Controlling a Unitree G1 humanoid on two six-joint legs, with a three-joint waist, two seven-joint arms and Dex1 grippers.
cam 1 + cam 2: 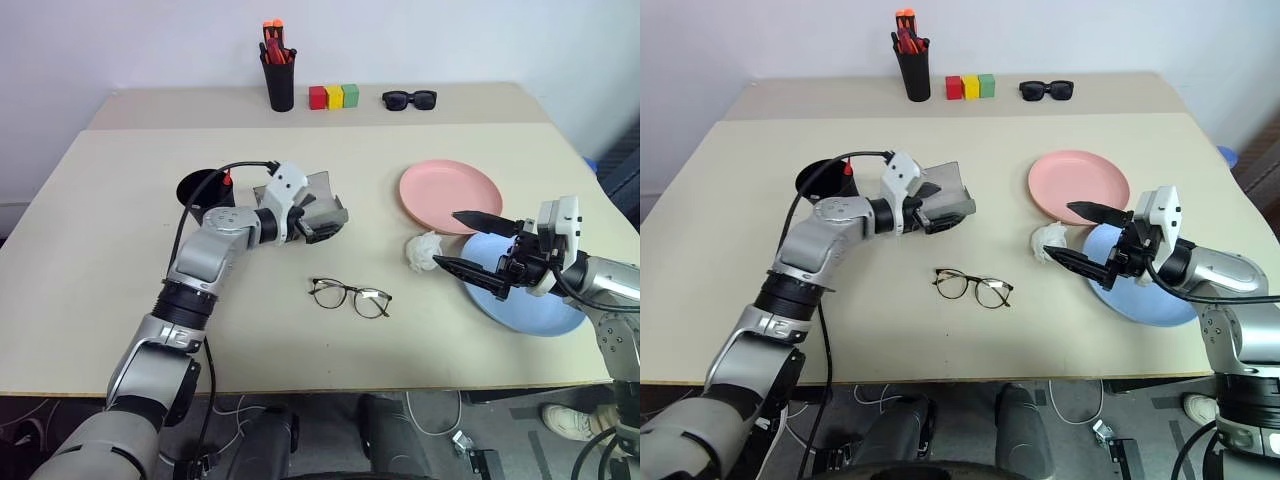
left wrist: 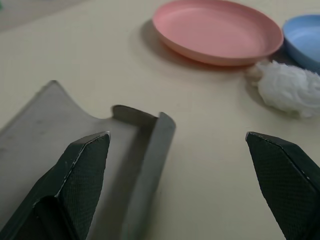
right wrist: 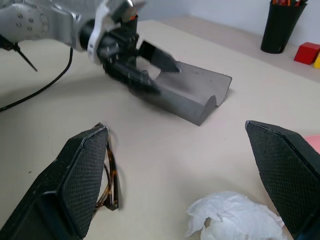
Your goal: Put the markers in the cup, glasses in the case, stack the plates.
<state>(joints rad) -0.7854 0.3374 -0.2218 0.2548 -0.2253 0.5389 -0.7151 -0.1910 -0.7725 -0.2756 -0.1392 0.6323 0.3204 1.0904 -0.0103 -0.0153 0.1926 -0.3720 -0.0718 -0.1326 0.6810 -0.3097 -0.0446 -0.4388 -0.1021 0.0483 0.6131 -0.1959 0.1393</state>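
Between the 2 grippers, the glasses are lying crosswise; the left gripper, fingers wide, is hovering at the case, the right gripper equally wide, both empty.

We see the case half hidden behind the left gripper, the marker a mere red tip (rest hidden), the blue plate partly covered by the right gripper

A crumpled white tissue lies mid-counter. At the far edge: black pen cup, three coloured blocks, black sunglasses.
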